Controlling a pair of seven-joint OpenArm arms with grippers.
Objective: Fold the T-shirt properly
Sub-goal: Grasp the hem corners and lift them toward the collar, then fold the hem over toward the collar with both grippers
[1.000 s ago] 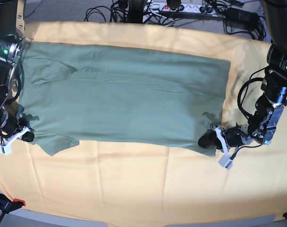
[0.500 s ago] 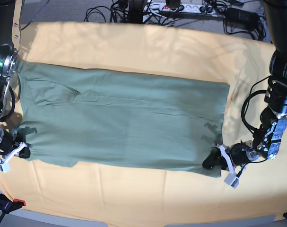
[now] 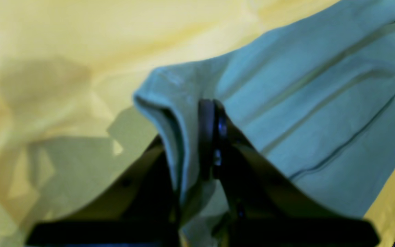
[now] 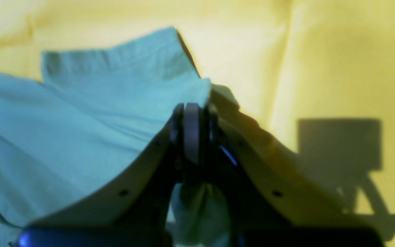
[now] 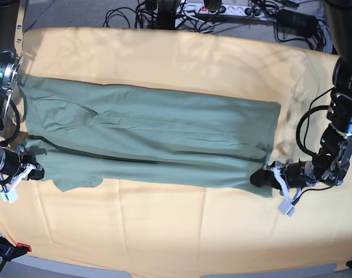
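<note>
The green T-shirt [image 5: 152, 133] lies stretched sideways as a long band on the yellow-orange cloth [image 5: 164, 231], with a dark crease running along its near side. In the base view my left gripper [image 5: 261, 176] is shut on the shirt's near right corner, held up above the cloth. At the near left corner, by the sleeve, my right gripper [image 5: 35, 172] is shut on the fabric. The left wrist view shows the left gripper [image 3: 213, 113] pinching a bunched hem of the T-shirt [image 3: 321, 103]. In the right wrist view the right gripper [image 4: 192, 113] clamps a corner of the T-shirt [image 4: 81, 120].
Cables and a power strip [image 5: 222, 8] lie beyond the table's far edge. A red-handled clamp [image 5: 13, 249] sits at the near left corner. Bare yellow-orange cloth spreads in front of the shirt and behind it.
Both grippers pulled the shirt toward the near edge, then moved back a little. The far edge slid nearer, and a long crease has formed along the near side.
</note>
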